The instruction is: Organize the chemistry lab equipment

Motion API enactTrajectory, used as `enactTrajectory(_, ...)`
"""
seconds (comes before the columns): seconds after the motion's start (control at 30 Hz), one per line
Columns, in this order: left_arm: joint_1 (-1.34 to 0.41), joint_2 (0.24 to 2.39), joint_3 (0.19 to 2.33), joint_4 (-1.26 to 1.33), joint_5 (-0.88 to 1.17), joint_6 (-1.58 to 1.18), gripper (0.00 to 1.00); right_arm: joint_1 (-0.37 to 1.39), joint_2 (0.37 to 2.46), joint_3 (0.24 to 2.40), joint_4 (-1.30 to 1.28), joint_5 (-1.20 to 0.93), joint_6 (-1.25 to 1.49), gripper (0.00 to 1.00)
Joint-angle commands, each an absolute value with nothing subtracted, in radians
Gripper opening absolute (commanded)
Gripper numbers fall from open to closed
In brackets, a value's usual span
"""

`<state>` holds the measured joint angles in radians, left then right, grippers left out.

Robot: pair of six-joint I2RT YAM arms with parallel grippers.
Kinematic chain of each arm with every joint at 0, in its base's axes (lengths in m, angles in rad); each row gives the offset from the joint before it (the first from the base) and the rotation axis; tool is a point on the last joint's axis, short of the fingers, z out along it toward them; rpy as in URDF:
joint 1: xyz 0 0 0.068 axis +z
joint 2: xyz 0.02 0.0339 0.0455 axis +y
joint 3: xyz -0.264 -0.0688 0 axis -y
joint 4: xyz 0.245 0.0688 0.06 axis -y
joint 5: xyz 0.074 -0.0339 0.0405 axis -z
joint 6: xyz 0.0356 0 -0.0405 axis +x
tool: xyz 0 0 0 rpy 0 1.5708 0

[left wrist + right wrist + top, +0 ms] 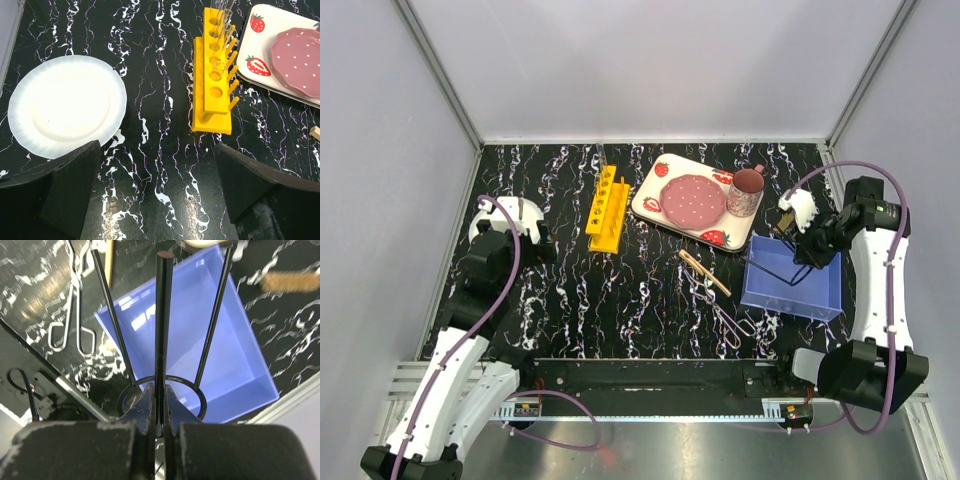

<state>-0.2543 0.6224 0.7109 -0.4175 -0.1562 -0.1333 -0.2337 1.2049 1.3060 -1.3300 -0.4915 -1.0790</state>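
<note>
Stowing thin black rods [161, 315] into blue bin [235, 355], seemingly; next calls for lowering, then releasing. Far left of bin: left pincer [156, 150] gaping wide, gripping nothing. Left of bin: yellow holed rack [607, 208]. Just left of bin, loose on desk [650, 290]: tan wooden clamp [704, 272], forceps [725, 315]. Over bin: right pincer [157, 396] clamped tight on rods; leg tips maybe touching bin floor, unclear.

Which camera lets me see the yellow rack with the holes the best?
The left wrist view. The yellow rack is big and close there, so you can see its holes and clear tubes in it. The top view shows it whole but tiny. The right wrist view misses it.
</note>
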Motion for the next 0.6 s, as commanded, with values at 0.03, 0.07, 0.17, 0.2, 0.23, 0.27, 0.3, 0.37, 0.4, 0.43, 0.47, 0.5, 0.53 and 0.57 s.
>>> enactTrajectory(0.03,-0.253,0.612,0.712,-0.379,-0.135,-0.143,0.99,-0.346,1.239,1.226,-1.318,-0.417,-1.241,0.0)
enactTrajectory(0.07,-0.253,0.611,0.712,-0.377,-0.135,-0.143,0.99,-0.365,1.25,1.218,-1.316,-0.411,-1.28,0.0)
enactTrajectory(0.17,-0.253,0.617,0.71,-0.376,-0.129,-0.144,0.99,-0.432,1.296,1.216,-1.318,-0.417,-1.333,0.01)
enactTrajectory(0.2,-0.253,0.621,0.71,-0.374,-0.123,-0.144,0.99,-0.443,1.311,1.219,-1.319,-0.42,-1.339,0.02)
enactTrajectory(0.23,-0.253,0.624,0.71,-0.376,-0.118,-0.144,0.99,-0.452,1.34,1.227,-1.327,-0.422,-1.347,0.04)
enactTrajectory(0.27,-0.255,0.627,0.712,-0.374,-0.109,-0.144,0.99,-0.454,1.353,1.23,-1.33,-0.422,-1.351,0.05)
enactTrajectory(0.3,-0.255,0.627,0.71,-0.376,-0.107,-0.144,0.99,-0.456,1.365,1.233,-1.333,-0.423,-1.354,0.07)
enactTrajectory(0.37,-0.255,0.627,0.712,-0.376,-0.109,-0.144,0.99,-0.457,1.394,1.23,-1.338,-0.425,-1.359,0.11)
enactTrajectory(0.4,-0.255,0.624,0.712,-0.376,-0.112,-0.144,0.99,-0.457,1.4,1.227,-1.336,-0.423,-1.364,0.13)
enactTrajectory(0.43,-0.255,0.623,0.709,-0.374,-0.115,-0.144,0.99,-0.459,1.413,1.218,-1.322,-0.422,-1.364,0.15)
enactTrajectory(0.47,-0.255,0.621,0.709,-0.377,-0.12,-0.144,0.99,-0.46,1.42,1.215,-1.316,-0.419,-1.362,0.16)
enactTrajectory(0.5,-0.255,0.62,0.709,-0.376,-0.12,-0.144,0.99,-0.459,1.427,1.213,-1.299,-0.414,-1.359,0.17)
enactTrajectory(0.53,-0.255,0.62,0.709,-0.374,-0.121,-0.144,0.99,-0.459,1.442,1.215,-1.296,-0.413,-1.347,0.18)
enactTrajectory(0.57,-0.255,0.621,0.709,-0.374,-0.12,-0.144,0.99,-0.46,1.45,1.219,-1.295,-0.411,-1.344,0.19)
